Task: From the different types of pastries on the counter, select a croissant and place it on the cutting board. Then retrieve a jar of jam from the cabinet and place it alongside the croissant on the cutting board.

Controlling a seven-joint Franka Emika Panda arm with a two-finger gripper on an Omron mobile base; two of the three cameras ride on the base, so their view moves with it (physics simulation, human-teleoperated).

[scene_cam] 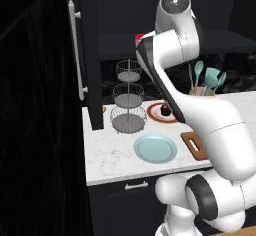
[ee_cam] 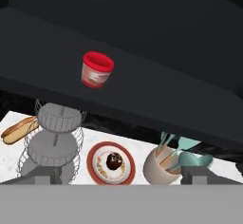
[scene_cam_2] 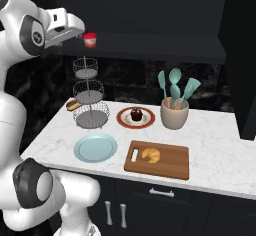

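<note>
the jar of jam (ee_cam: 97, 70) stands upright on the cabinet shelf (ee_cam: 156, 99), lid up, ahead of my gripper (ee_cam: 121, 174), spread wide

Light falls evenly from above on the white counter (scene_cam_2: 210, 145), which reads bright and flat with no glare. The cutting board (scene_cam_2: 165, 167) and the blue plate (scene_cam_2: 95, 147) throw only faint, soft shadows beside them. Above the counter, the cabinet (scene_cam: 45, 105) and its shelf (ee_cam: 142, 95) sink into near black with little detail. All three renderings look slightly soft and coarse, without edge distortion.
</note>
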